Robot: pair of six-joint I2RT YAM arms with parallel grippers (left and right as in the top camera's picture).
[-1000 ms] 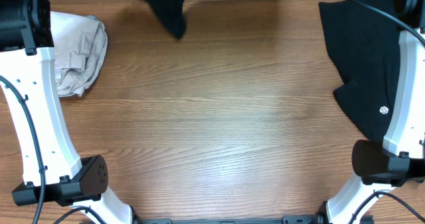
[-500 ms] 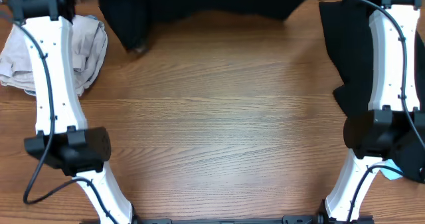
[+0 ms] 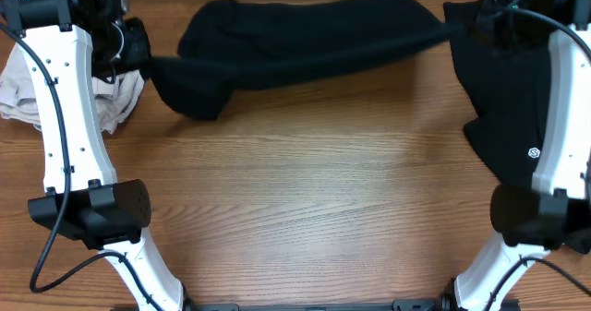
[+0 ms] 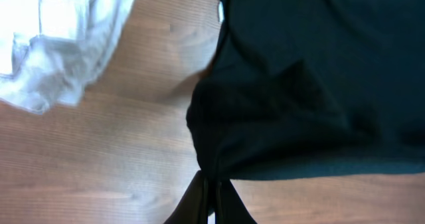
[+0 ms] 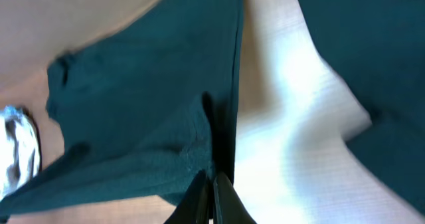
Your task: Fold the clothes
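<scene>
A black T-shirt (image 3: pixel 305 41) hangs stretched across the far side of the table, bunched and sagging at its left end. My left gripper (image 3: pixel 146 64) is shut on its left end; the left wrist view shows the fingers (image 4: pixel 211 187) pinching the black fabric (image 4: pixel 299 84). My right gripper (image 3: pixel 462 29) is shut on the right end; the right wrist view shows the fingers (image 5: pixel 211 184) clamped on the fabric (image 5: pixel 146 104). A small white tag (image 4: pixel 220 11) shows at the shirt's edge.
A second black garment (image 3: pixel 503 89) with a small white logo lies at the right, under the right arm. A crumpled white cloth (image 3: pixel 115 94) lies at the far left, and shows in the left wrist view (image 4: pixel 60 44). Bare wood table (image 3: pixel 305 200) fills the middle and front.
Both arms have swung toward me, drawing the black T-shirt from the far edge into full view, now spread between the two grippers and lower over the table.
</scene>
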